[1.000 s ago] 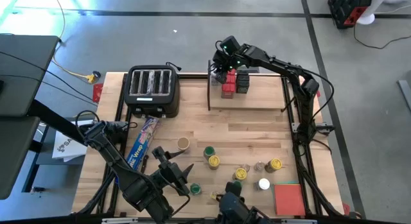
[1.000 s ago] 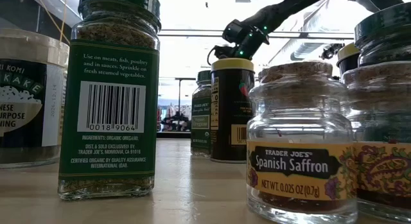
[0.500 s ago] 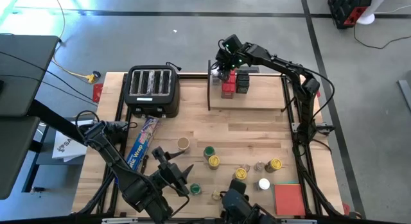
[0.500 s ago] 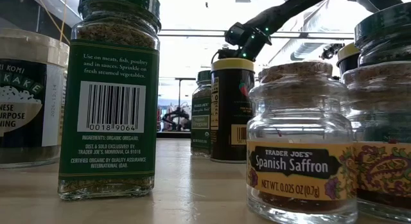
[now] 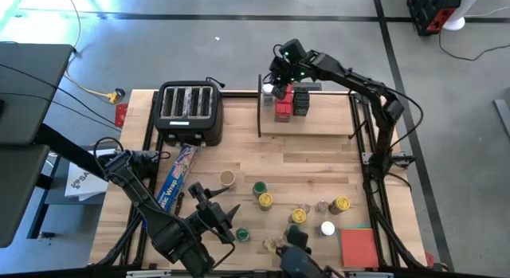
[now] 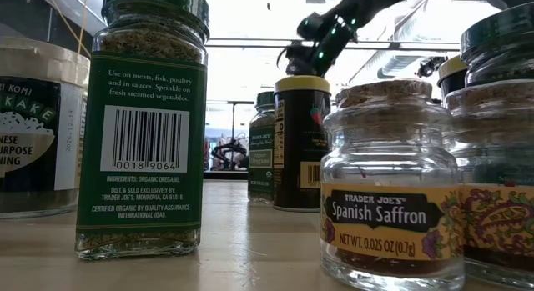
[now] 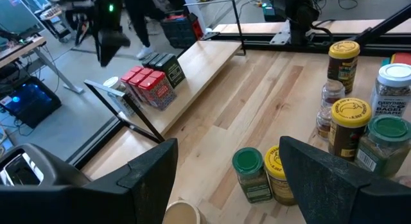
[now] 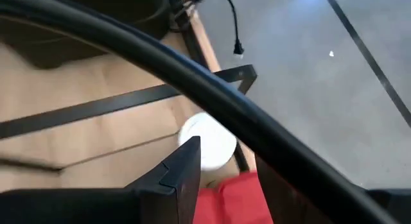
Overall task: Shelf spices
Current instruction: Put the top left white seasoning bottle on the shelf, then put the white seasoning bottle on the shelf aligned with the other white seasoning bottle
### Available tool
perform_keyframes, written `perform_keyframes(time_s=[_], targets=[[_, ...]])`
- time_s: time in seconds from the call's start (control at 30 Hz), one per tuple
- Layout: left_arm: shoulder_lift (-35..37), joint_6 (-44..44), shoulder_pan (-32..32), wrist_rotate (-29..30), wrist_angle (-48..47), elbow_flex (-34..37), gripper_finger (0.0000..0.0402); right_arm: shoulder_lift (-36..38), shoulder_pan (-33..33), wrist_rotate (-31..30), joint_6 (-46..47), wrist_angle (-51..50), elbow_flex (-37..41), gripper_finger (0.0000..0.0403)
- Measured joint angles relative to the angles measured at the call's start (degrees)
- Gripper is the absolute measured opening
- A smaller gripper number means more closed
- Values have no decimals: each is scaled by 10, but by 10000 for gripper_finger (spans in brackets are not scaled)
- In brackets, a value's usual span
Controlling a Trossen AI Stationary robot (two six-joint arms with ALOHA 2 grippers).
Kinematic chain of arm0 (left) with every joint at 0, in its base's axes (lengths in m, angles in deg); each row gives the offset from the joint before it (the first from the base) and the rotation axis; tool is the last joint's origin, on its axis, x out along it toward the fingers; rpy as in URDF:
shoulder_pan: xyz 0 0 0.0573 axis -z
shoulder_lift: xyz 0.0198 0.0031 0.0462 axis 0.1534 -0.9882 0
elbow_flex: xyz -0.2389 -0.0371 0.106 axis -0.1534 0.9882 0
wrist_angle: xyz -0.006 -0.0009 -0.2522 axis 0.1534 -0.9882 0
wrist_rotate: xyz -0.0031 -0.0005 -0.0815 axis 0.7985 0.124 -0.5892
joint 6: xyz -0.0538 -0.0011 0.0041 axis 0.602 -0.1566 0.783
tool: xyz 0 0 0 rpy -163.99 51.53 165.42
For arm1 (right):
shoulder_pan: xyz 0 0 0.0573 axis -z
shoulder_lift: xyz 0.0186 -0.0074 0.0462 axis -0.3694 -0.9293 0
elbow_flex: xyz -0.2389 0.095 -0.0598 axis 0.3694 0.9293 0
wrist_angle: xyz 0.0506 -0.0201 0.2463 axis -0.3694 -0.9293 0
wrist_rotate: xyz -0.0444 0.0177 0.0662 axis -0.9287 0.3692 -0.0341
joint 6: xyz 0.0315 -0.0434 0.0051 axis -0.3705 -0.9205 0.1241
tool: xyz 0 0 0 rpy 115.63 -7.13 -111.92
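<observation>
High view, right arm: the right gripper (image 5: 277,84) hangs over the far left end of the shelf (image 5: 319,123), above a white-lidded jar (image 5: 268,89) that stands beside the red tins (image 5: 282,107) and black boxes (image 5: 300,101)
Right fingers: spread, with the white lid showing between them in the right wrist view and nothing pinched (one finger (image 8: 183,169) is plainly clear of the lid)
Step in hand: my reading is that the jar is set down and the arm is at the release end of a placement
Left arm: the left gripper (image 5: 225,215) waits at the near left of the worktop (image 5: 319,162), fingers spread and empty
Spices not yet shelved: a cluster of round jars (image 5: 299,210) sits on the near half of the worktop, well apart from the shelf
Next move: probably a lift straight up off the jar, then a reach back to the near cluster
Edges: the black rod frame (image 5: 260,103) stands just beside the jar, so a sideways exit risks a knock
Open room: the shelf's right part is bare, and bare wood lies between shelf and cluster; the toaster (image 5: 190,111) and blue wrap box (image 5: 175,178) crowd the left
</observation>
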Motion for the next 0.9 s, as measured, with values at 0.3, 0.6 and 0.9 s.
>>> perform_keyframes(time_s=[0.3,0.6,0.9], targets=[[0,11,8,-12,5,0,268,225,-146,8,-18,-149,113,139],[0,1,19,21,9,0,268,547,-481,-142,237,-77,360,139],[0,-25,1,23,9,0,268,630,-680,-28,525,77,478,140]])
